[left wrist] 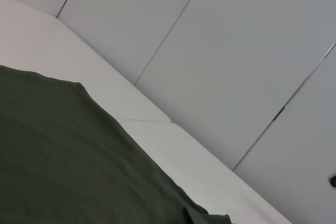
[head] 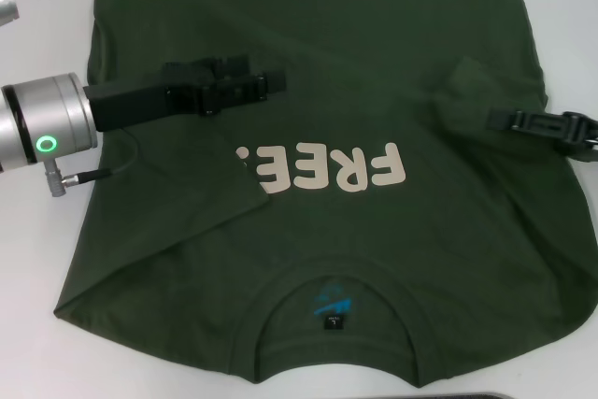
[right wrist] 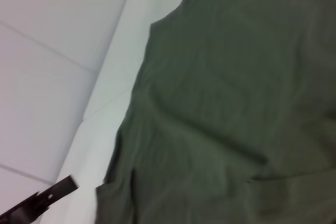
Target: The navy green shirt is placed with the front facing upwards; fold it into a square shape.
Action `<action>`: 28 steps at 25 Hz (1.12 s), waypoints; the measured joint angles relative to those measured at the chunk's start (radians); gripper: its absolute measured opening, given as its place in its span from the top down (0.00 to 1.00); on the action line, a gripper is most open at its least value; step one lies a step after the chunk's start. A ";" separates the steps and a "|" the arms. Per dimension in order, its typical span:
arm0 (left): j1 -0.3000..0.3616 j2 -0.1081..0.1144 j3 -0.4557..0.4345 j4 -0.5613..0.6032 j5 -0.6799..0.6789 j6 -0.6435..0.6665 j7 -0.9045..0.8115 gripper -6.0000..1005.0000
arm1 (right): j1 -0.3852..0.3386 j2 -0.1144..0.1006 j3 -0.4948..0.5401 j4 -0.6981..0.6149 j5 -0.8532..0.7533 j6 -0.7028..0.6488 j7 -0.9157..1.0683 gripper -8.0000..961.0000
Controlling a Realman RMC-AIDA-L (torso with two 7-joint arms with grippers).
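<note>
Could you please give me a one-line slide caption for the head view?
Left gripper over the navy green shirt, its left side folded across the cream lettering; right gripper at the right edge.

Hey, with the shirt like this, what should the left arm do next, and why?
Probably draw the left pincer back toward its own side. The navy green shirt already has that sleeve flap folded across the cream letters, while the right pincer sits at the opposite fold.

The shirt (head: 308, 231) covers most of the table (head: 37, 231); bare strips run along both sides. Left gripper (head: 271, 84) hangs over its middle.
</note>
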 joint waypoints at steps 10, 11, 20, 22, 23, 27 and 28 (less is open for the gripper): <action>0.000 0.001 0.000 0.000 -0.005 -0.007 0.002 0.13 | 0.072 0.032 -0.047 0.024 0.001 -0.057 0.001 0.25; -0.001 0.001 0.000 0.000 -0.005 -0.007 0.002 0.13 | 0.075 0.033 -0.050 0.024 0.001 -0.063 0.002 0.25; -0.007 0.001 0.000 0.001 -0.006 -0.007 0.003 0.13 | 0.046 0.011 -0.031 0.010 0.062 -0.120 -0.004 0.25; -0.007 0.001 -0.001 0.001 -0.006 -0.007 0.003 0.13 | 0.026 -0.001 -0.029 0.007 0.089 -0.134 -0.012 0.25; -0.007 0.001 -0.002 0.001 -0.006 -0.007 0.003 0.13 | 0.018 -0.006 -0.029 0.006 0.100 -0.140 -0.017 0.25; -0.007 0.001 -0.003 0.004 -0.006 -0.006 0.003 0.13 | -0.024 -0.022 -0.026 -0.009 0.123 -0.169 -0.052 0.25; -0.006 0.001 -0.004 0.004 -0.006 -0.006 0.003 0.13 | -0.046 -0.027 -0.015 -0.014 0.137 -0.192 -0.082 0.25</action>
